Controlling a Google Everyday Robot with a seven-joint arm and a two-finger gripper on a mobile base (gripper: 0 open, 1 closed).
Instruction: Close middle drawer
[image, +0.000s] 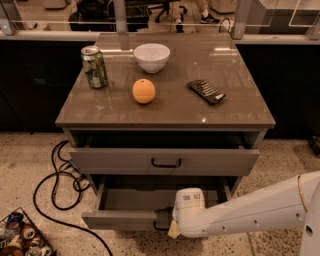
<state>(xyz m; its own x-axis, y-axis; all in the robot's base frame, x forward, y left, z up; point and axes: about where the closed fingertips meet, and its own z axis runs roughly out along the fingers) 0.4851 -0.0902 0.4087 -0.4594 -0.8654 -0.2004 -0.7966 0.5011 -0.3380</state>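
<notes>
The middle drawer is pulled well out below the top drawer. Its grey-beige front faces me and its inside looks empty. My gripper sits at the centre of that drawer front, where the handle is, and covers part of it. My white arm reaches in from the lower right. The top drawer is also slightly open and shows its black bar handle. The lowest drawer is hidden.
On the cabinet top stand a green can, a white bowl, an orange and a dark snack packet. A black cable loops on the floor at the left. A tray of cans sits at the lower left.
</notes>
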